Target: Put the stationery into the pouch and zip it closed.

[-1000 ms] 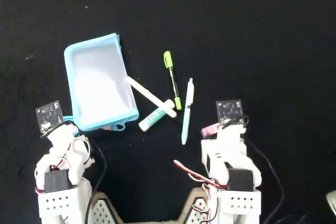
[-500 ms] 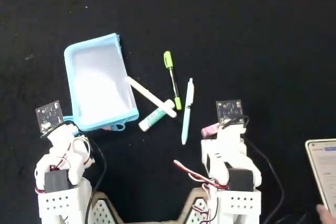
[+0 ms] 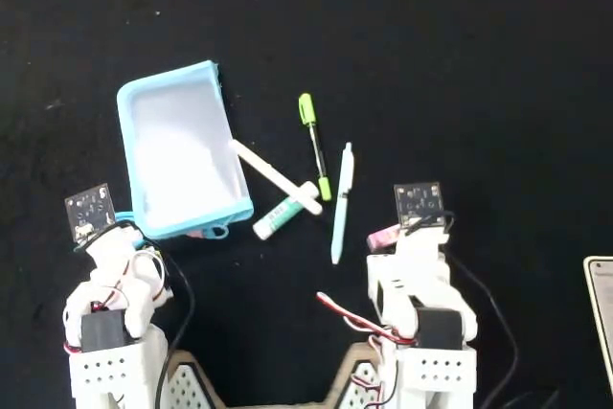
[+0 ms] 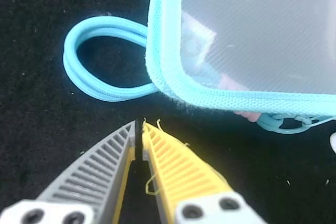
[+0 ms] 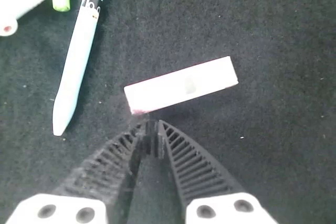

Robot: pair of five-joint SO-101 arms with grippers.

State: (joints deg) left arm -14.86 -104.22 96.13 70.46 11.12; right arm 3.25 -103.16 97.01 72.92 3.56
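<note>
A light blue pouch (image 3: 182,150) with a clear face lies at the left of the black table, its blue cord loop (image 4: 100,59) and zip pull (image 4: 286,124) at its near edge. Beside it lie a white stick (image 3: 273,175), a glue stick (image 3: 280,216), a green pen (image 3: 313,141) and a pale blue pen (image 3: 340,200). A pink eraser (image 5: 181,85) lies just beyond my right gripper (image 5: 152,127), which is shut and holds nothing. My left gripper (image 4: 140,127) is shut too, just short of the pouch's corner (image 4: 168,85).
A phone-like slab (image 3: 601,318) sits at the right edge of the high view. Both arm bases (image 3: 110,352) stand at the near table edge. Open black cloth stretches across the far and right side.
Neither arm has moved. The slab at the right edge came in with a hand half a second ago and has since pulled back toward the edge.
</note>
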